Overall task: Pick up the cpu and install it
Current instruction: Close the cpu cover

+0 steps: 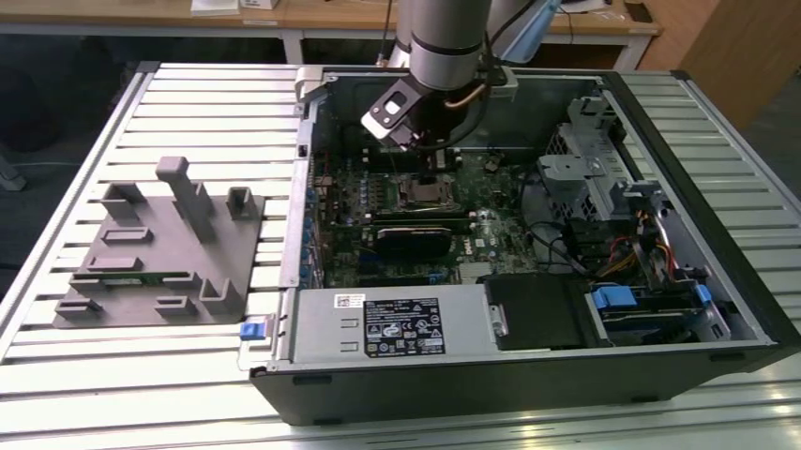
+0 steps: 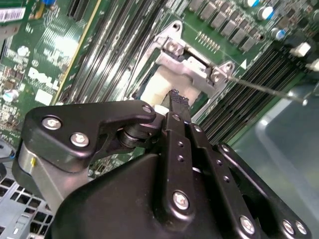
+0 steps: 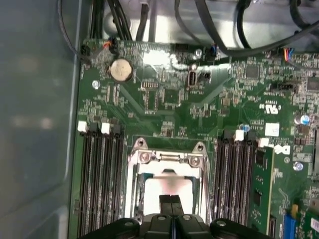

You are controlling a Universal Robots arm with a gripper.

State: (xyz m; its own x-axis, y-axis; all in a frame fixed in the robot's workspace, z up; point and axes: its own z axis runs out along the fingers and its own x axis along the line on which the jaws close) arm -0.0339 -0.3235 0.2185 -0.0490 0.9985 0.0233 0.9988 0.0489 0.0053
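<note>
Exterior view: case (image 1: 719, 281) is laid open on a slatted table (image 1: 113, 375); arm (image 1: 447, 37) is reached down into it from the far side.
gripper (image 1: 434, 174): held low over the socket, approx. mid-board (image 1: 375, 202). Fingers are pressed together w/ no gap, and nothing is pinched between them. Closed tips are also seen in both wrist views (image 2: 177, 98) (image 3: 170, 200).
cpu (image 3: 158, 188): pale silvery square, laid flat within the opening of the frame (image 3: 167, 159), directly under the fingertips. In the second wrist view the cpu (image 2: 158, 82) is seen just beyond the tips.
contact: whether the tips touch the cpu cannot be told.
frame: bright metal w/ a screw at each visible corner, set around the cpu; also seen in the second wrist view (image 2: 192, 67).
lever (image 2: 264, 88): thin metal rod, run from a frame corner out over the slots.
slots (image 3: 99, 179): dark rows are ranged on both sides of the socket; a green mem stick (image 3: 260, 191) is stood at the outer edge of one bank.
coin cell (image 3: 121, 69): mounted on the board, well apart from the socket, near the cables (image 3: 219, 30).
fixture (image 1: 163, 253): grey moulded tray w/ upright posts, set on the table at the exterior view's left, beside the case and well apart from the gripper.
PSU (image 1: 388, 323): labelled box at the case's near edge; a dark block (image 1: 407, 239) is seen between it and the socket.
</note>
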